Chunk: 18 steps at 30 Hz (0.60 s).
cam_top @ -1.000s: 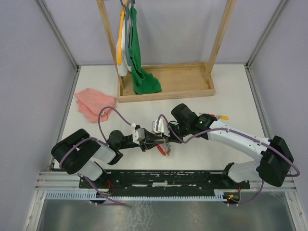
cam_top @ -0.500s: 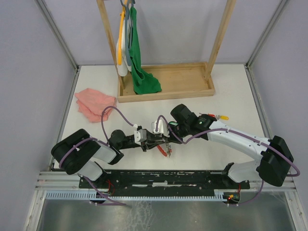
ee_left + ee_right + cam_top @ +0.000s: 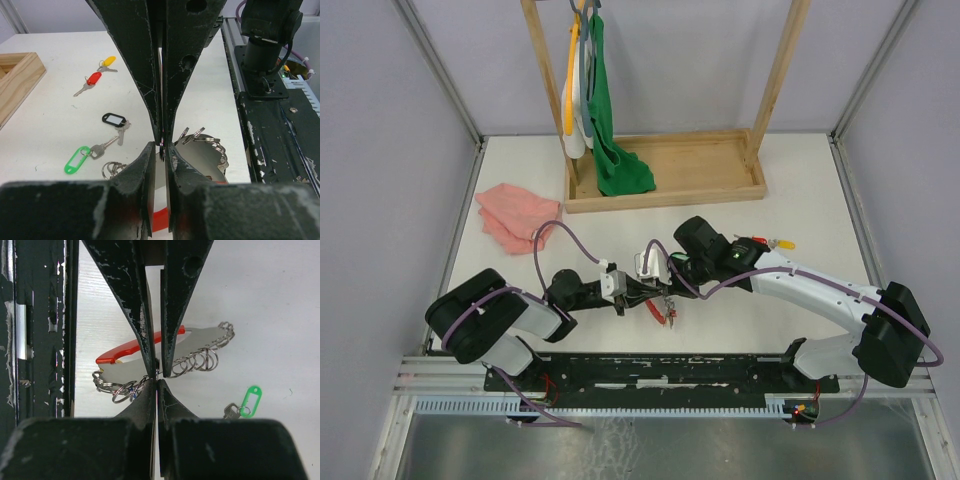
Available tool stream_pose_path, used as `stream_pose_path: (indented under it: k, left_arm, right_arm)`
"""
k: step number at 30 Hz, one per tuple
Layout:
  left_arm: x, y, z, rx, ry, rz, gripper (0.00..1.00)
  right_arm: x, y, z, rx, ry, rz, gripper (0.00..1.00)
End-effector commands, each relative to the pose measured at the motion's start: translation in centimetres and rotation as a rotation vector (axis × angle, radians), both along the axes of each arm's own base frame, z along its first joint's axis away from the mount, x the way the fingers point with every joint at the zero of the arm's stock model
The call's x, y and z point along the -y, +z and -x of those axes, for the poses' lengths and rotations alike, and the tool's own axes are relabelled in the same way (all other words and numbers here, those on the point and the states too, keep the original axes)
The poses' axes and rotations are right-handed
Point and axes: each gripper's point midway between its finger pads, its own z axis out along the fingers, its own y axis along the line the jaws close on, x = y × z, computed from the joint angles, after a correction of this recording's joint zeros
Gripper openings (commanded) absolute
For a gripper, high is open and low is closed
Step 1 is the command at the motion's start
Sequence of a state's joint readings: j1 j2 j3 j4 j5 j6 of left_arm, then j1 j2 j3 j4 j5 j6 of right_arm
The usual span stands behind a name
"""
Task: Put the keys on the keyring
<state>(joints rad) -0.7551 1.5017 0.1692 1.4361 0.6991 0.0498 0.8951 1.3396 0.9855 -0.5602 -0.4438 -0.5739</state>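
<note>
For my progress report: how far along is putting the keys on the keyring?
Done: nothing visible; the keyring shows only small rings, no tagged key. In hand: the left claw and right claw meet at its edge. Remaining: the green-tagged key, black-tagged key, red-tagged key and yellow-tagged key lie loose on the table.

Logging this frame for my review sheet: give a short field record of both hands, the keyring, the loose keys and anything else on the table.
keyring: red-and-grey metal loop strung with small rings, between both hands
left hand: nearly closed, narrow gap, tips at keyring; grip unclear
right hand: shut, tips at keyring
loose keys: green-tagged silver key, black-tagged key, red-tagged key, yellow-tagged key, all on white table, off the ring
other: pink cloth, wooden tray
</note>
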Motion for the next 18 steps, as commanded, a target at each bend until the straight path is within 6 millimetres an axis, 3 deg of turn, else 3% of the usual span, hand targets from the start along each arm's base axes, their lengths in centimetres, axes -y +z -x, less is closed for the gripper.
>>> stream_pose_path:
  k: [1, 4, 10, 18]
  left_arm:
    - [0.4, 1.8, -0.8, 0.094, 0.022, 0.036, 0.04]
    - [0.3, 1.5, -1.1, 0.107, 0.04, 0.027, 0.03]
    - [-0.9, 1.6, -2.5, 0.192, 0.151, 0.015, 0.03]
    - [-2.2, 1.8, -3.7, 0.337, 0.249, -0.015, 0.03]
  right_arm:
    - [-1.8, 3.0, -0.8, 0.073, 0.025, -0.1, 0.01]
    - [-1.8, 3.2, -0.9, 0.088, 0.024, -0.112, 0.03]
    - [-1.1, 4.6, -2.2, 0.158, -0.081, -0.154, 0.31]
    - [1.6, 5.8, -6.7, 0.145, -0.546, -0.186, 0.54]
